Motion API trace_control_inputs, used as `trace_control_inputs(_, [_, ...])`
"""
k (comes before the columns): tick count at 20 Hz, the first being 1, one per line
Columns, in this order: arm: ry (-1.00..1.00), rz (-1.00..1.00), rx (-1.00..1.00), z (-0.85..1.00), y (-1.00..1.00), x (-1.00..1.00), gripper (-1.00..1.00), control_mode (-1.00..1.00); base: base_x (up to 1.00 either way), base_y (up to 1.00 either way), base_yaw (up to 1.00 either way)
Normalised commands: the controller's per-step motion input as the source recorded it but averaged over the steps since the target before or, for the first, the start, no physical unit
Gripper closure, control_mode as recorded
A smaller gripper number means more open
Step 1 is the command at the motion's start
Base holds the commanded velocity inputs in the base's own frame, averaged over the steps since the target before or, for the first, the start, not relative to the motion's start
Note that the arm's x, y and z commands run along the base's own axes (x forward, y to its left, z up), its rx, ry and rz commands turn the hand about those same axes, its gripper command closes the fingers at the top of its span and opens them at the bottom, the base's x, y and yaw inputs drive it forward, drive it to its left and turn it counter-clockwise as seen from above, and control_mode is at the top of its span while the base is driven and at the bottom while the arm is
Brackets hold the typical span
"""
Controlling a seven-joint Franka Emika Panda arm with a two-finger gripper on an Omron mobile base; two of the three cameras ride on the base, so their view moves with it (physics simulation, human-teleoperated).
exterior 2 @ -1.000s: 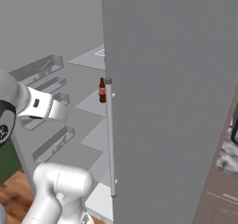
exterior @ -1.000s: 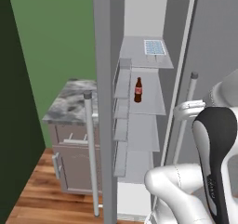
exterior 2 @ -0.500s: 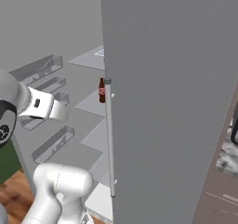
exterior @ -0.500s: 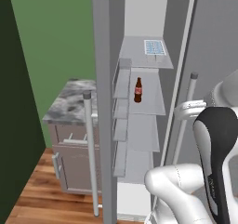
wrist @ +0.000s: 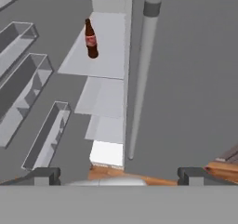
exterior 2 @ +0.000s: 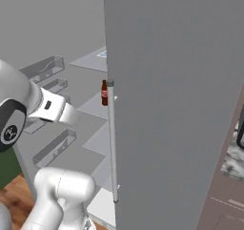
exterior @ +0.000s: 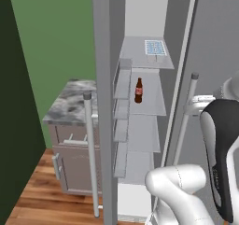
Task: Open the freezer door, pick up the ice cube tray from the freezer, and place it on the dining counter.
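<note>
The freezer door (exterior: 104, 102) stands swung wide open to the left, edge-on, its long bar handle (exterior: 90, 154) facing out. Inside the freezer (exterior: 144, 126) the ice cube tray (exterior: 155, 47) lies flat on the upper shelf; a sliver of the tray (exterior 2: 102, 54) shows past the other door. My gripper (wrist: 120, 174) is open with nothing between its tips. It hangs in front of the freezer opening, low and well short of the tray, facing the shelves. The dining counter is out of view.
A brown bottle (exterior: 138, 90) (wrist: 90, 38) stands on the shelf below the tray. The shut wide fridge door (exterior 2: 176, 105) and its handle (wrist: 142, 79) flank the opening on the right. Clear door bins (wrist: 46, 135) line the open door. A small marbled counter (exterior: 70, 102) stands at the left.
</note>
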Motion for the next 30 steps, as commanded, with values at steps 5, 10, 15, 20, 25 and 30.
trace_control_inputs(5, [-0.04,-0.24,0.17,0.44,-0.14,0.00,-1.00,-1.00,0.00,0.00,0.00])
trace_control_inputs(10, [-0.16,-0.35,0.20,0.30,0.01,-0.03,-1.00,-1.00,0.00,0.00,0.00])
trace_control_inputs(15, [-0.21,-0.40,0.22,0.08,0.05,0.00,-1.00,-1.00,0.00,0.00,0.00])
trace_control_inputs(20, [-0.32,-0.36,0.27,0.00,0.25,0.00,-1.00,-1.00,0.00,0.00,0.00])
trace_control_inputs(25, [-0.33,-0.26,0.29,0.00,0.47,0.00,-1.00,-1.00,0.00,0.00,0.00])
trace_control_inputs(30, [-0.27,-0.19,0.22,0.14,0.51,0.00,-1.00,-1.00,0.00,0.00,0.00])
